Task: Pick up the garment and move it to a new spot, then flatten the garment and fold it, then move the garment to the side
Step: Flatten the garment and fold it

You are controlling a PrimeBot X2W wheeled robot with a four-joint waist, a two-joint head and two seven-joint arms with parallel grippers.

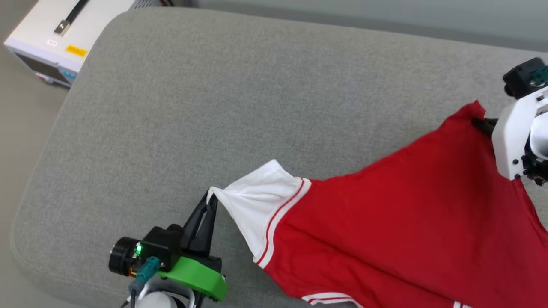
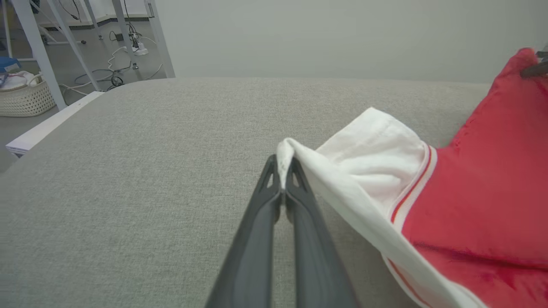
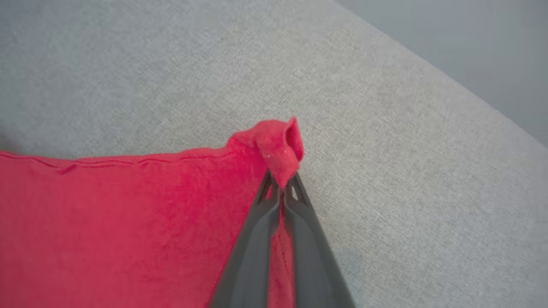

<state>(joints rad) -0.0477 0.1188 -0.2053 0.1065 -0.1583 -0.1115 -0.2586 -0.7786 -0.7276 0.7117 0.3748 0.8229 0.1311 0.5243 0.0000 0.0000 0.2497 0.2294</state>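
Note:
The garment [image 1: 398, 222] is a red shirt with white sleeves and red-white striped trim, spread plain red side up across the right half of the grey cushion [image 1: 192, 107]. My left gripper [image 1: 210, 197] is shut on the tip of the white sleeve [image 2: 376, 167], pinched between the fingertips [image 2: 274, 171]. My right gripper [image 1: 481, 122] is shut on a red hem corner [image 3: 278, 145] at the far right, the cloth bunched over its fingertips [image 3: 295, 192]. The shirt stretches between the two grippers. Any letters or number are hidden.
A white box with a yellow label [image 1: 60, 38] stands on the floor beyond the cushion's left corner. In the left wrist view, a woven basket [image 2: 25, 98], table legs and cables [image 2: 115, 64] are on the floor past the cushion. Bare cushion lies to the left.

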